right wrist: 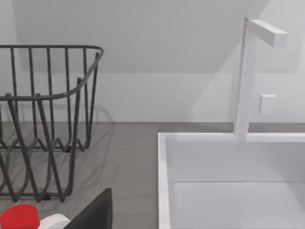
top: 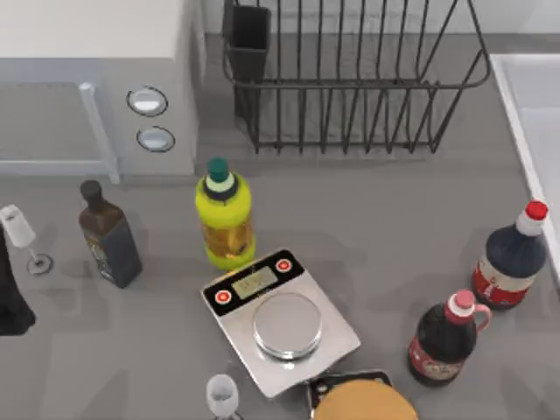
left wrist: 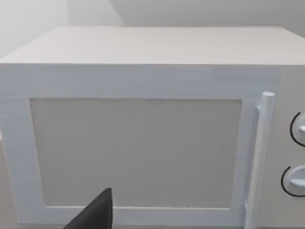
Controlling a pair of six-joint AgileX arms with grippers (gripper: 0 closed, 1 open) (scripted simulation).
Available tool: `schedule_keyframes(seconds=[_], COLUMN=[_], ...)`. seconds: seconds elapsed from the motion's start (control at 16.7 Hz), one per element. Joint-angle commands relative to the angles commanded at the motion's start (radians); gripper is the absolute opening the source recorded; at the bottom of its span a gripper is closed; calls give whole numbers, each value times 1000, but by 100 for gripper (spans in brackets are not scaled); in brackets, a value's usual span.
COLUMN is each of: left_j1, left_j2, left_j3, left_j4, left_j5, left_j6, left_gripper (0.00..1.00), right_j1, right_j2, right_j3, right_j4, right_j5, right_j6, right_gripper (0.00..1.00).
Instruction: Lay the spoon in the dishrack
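Scale (top: 282, 325) near; dishrack (top: 350, 83) beyond; right wrist adds faucet (right wrist: 248, 76); jaws' state unclear.

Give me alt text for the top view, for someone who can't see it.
A black wire dishrack stands at the table's far edge, a white microwave to its left. Nearer are a yellow bottle, a dark bottle, a kitchen scale and two red-capped bottles at the right. No spoon can be made out.

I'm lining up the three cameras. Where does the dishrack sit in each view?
Top view: dishrack at the far edge, right of the microwave.
Left wrist view: not in it.
Right wrist view: beside the sink.
Shared landmark: the red-capped bottle.
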Motion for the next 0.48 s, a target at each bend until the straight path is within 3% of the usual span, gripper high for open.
schedule_keyframes(seconds=[0.24,0.48], left_j1=[0,0], left_j2=[0,0], left_j3=[0,0], left_j4=[0,0], left_j5=[0,0], left_j6=[0,0], left_gripper=[100,100], right_j1=[-22,-122], right_j2=[34,227], right_j3=[33,190], right_j4=[-32,-197], right_j5=[1,0], right_j6=[-20,-118], right_gripper=[100,100])
